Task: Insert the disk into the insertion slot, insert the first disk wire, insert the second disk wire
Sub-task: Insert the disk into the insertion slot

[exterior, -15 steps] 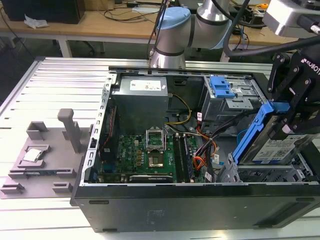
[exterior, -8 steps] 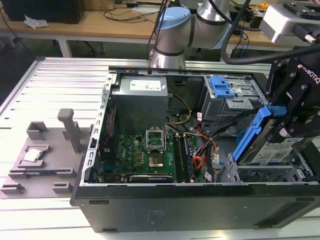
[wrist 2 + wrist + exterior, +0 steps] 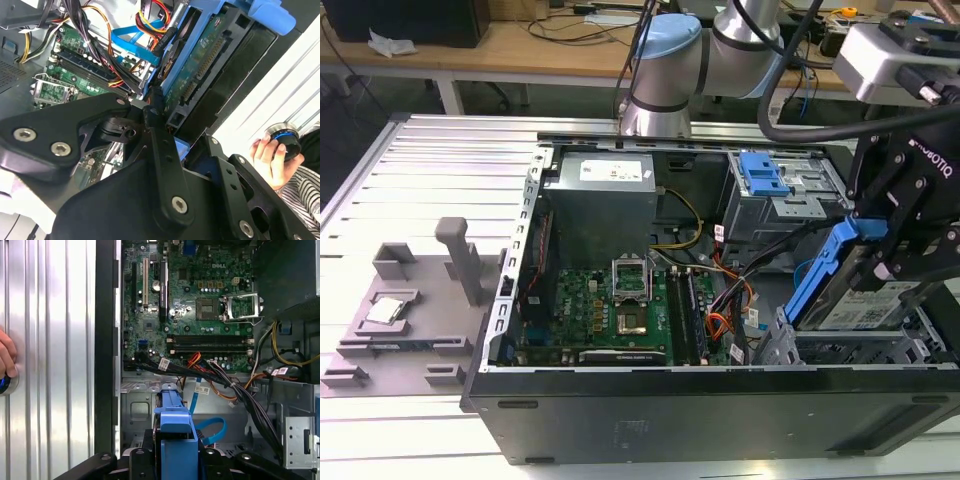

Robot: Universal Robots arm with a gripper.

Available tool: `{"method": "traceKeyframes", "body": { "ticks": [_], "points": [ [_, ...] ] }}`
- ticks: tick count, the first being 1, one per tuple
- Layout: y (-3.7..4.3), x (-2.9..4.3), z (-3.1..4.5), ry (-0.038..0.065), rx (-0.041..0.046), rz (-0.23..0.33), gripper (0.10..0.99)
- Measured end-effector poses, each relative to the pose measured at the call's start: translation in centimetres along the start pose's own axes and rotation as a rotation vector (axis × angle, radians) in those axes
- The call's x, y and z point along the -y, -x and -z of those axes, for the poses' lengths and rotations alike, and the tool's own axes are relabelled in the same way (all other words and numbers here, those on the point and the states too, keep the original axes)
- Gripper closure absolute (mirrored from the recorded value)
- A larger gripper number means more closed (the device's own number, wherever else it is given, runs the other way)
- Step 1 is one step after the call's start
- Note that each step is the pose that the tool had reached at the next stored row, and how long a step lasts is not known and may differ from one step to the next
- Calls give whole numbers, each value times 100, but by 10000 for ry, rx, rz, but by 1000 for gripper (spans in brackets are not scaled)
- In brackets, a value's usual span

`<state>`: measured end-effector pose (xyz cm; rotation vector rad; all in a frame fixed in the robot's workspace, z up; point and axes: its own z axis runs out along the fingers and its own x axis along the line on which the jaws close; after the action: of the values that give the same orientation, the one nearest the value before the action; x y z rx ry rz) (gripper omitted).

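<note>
My gripper (image 3: 886, 262) is shut on the disk (image 3: 868, 305), a silver drive with a white-and-blue label in a bright blue carrier frame (image 3: 823, 268). The disk hangs tilted, its lower end just above the insertion slot (image 3: 840, 348), a low silver cage at the case's front corner on the exterior view's right. In the first wrist view the blue carrier (image 3: 175, 432) sits between my fingers (image 3: 137, 460) over the cage's metal (image 3: 140, 410). The second wrist view shows the disk's connector edge (image 3: 202, 57). A blue flat cable (image 3: 212, 427) and bundled wires (image 3: 235, 390) lie loose nearby; which are the disk wires I cannot tell.
The open computer case holds a motherboard (image 3: 600, 310), a power supply (image 3: 605, 190) and a taller grey cage with a blue tab (image 3: 765, 175). A grey fixture (image 3: 410, 300) sits on the slatted table on the exterior view's left. A person's hand (image 3: 267, 155) holds a round knob beside the case.
</note>
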<state>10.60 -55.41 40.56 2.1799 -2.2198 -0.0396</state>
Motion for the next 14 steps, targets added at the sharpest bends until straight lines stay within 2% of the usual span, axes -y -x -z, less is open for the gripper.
{"method": "traceKeyframes", "body": {
  "ticks": [11,14],
  "points": [
    [1,5,-134,0,-2,-1,718],
    [1,5,-136,-1,-3,0,718]
  ]
}}
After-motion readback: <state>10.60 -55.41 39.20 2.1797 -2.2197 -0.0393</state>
